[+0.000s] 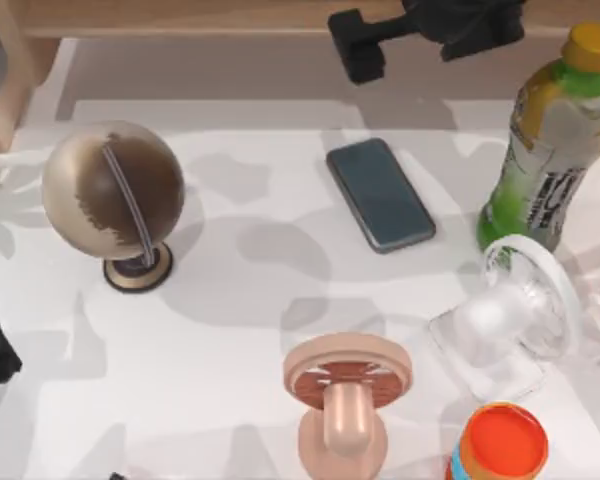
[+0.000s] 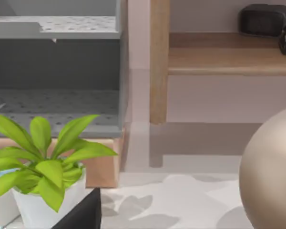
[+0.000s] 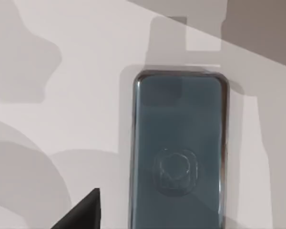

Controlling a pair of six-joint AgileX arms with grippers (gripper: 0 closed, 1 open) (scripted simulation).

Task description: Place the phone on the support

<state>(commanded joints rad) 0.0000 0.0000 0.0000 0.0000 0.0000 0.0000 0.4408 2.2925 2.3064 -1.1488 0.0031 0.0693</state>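
dark grey-blk phone (image 1: 380,194), beige/brown globe (image 1: 113,190), green btl (image 1: 550,150) w/ yellow cap, pink support (image 1: 346,395)

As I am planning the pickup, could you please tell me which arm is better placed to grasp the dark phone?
Probably the right: its wrist view looks straight down on the flat dark grey phone, while the left wrist view faces a green potted plant.

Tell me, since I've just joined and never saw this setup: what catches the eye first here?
The phone lies flat near the middle of the table, screen up. A globe stands at the left, a green bottle at the right. At the near edge stands a pinkish support, beside a clear fan.
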